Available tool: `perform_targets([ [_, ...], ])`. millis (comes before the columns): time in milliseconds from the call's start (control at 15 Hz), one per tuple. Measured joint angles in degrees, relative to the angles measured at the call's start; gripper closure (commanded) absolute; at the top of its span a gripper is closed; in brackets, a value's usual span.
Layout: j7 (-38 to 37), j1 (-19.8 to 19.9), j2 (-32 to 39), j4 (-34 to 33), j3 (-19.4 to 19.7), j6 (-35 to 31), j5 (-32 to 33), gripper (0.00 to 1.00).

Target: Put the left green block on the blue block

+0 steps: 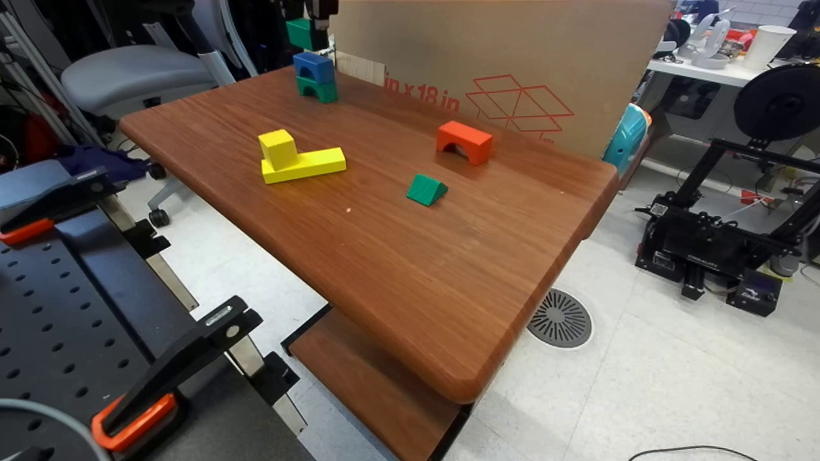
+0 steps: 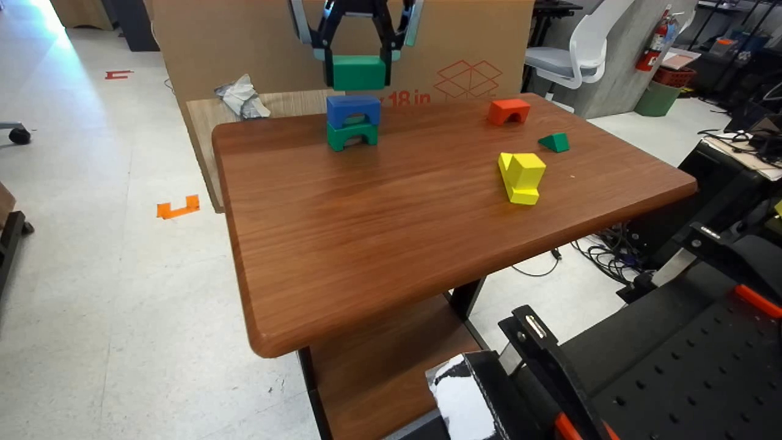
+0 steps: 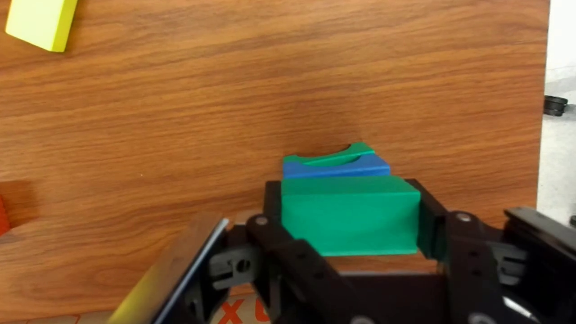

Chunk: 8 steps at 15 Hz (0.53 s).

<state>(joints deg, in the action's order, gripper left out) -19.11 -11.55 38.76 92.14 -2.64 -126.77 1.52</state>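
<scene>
My gripper (image 2: pixel 358 74) is shut on the left green block (image 2: pixel 358 66), a plain wide block held level between its fingers. It also shows in the wrist view (image 3: pixel 351 220) and, partly behind a finger, in an exterior view (image 1: pixel 298 33). The blue block (image 2: pixel 353 104) is an arch lying flat on a green arch block (image 2: pixel 335 139) at the table's far edge. The held block hangs just above the blue block, with a small gap between them in an exterior view. In the wrist view the held block hides most of the blue block (image 3: pixel 346 170).
A yellow cube (image 1: pixel 278 150) sits on a long yellow block (image 1: pixel 314 165). An orange arch (image 1: pixel 464 137) and a green triangular block (image 1: pixel 425 190) stand farther along the brown table (image 1: pixel 410 269). A large cardboard box (image 1: pixel 410 38) stands upright behind the table's far edge.
</scene>
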Motion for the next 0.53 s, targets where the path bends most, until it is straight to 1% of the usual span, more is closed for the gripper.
perform_targets([
  [533, -1.87, -1.48, 2.77, -3.54, 0.99, 3.96, 0.19, 0.59],
])
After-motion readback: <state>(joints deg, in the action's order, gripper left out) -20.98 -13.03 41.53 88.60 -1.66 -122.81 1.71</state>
